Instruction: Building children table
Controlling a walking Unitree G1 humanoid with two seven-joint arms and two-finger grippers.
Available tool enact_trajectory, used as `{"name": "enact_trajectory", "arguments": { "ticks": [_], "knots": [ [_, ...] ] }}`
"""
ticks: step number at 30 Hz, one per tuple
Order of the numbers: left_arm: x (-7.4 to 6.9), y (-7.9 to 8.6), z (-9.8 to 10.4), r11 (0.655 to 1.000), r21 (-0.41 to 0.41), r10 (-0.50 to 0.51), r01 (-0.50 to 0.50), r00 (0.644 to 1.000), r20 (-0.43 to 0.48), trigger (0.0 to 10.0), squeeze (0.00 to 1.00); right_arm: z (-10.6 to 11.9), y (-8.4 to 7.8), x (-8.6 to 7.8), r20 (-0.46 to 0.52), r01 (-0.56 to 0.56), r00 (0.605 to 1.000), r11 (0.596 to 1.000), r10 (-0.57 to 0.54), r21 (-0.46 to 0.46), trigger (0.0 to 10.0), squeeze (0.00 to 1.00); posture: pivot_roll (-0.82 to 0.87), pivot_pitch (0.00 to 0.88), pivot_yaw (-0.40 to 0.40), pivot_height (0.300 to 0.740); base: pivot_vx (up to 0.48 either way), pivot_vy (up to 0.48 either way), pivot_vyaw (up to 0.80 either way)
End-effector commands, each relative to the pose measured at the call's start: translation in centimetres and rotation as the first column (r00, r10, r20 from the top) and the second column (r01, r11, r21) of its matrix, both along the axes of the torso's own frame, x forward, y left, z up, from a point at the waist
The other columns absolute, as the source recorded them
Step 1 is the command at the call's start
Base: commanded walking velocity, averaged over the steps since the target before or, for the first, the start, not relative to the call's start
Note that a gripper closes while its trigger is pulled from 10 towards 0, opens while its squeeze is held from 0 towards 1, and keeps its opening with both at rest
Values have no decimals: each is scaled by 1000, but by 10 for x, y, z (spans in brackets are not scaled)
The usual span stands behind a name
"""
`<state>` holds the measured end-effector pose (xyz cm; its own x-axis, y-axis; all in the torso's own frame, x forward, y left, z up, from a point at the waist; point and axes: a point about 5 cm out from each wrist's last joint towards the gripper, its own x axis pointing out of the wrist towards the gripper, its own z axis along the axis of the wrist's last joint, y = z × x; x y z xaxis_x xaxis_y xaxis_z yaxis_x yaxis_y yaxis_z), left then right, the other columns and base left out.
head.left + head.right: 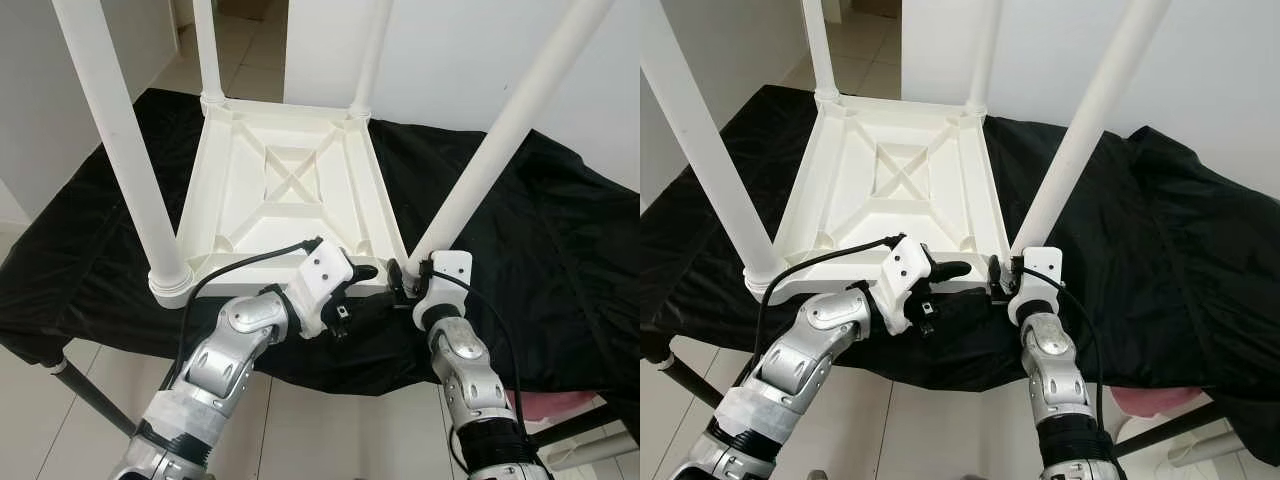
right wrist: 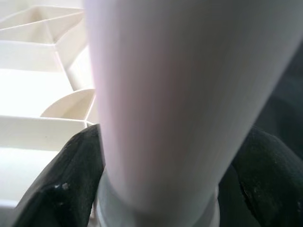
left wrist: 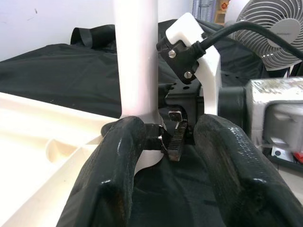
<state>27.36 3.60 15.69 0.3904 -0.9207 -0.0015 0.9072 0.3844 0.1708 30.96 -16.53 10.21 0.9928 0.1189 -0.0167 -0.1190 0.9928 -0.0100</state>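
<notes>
Black cloth (image 1: 540,230) (fan (image 3: 265,28) beyond).

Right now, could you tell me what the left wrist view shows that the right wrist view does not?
Left wrist view: the left gripper, open, beside the near-right leg, with the right gripper's white mount, a black cable, a fan and the black cloth behind.

Right wrist view: a close look at that leg between the right gripper's fingers, which clasp its base.

Both share the leg and the upturned tabletop's ribbed underside.
</notes>
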Motion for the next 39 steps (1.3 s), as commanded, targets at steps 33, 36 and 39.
{"name": "enact_trajectory", "arguments": {
  "ticks": [33,36,39],
  "knots": [
    [0,0,0,1000,9,25,-25,1000,5,10000,0,-4,-12,11,-51,-445,896,888,442,-113,10000,0,-5,0,-98,740,0,0,0],
    [0,0,-1,1000,11,25,-25,1000,3,10000,0,-5,-11,10,-54,-403,915,907,399,-121,10000,0,-4,0,-99,740,0,0,0],
    [-1,1,-1,1000,11,25,-25,1000,-2,10000,0,-6,-4,6,-45,-321,947,940,318,-114,10000,0,-8,0,-95,740,0,0,0]
  ]
}}
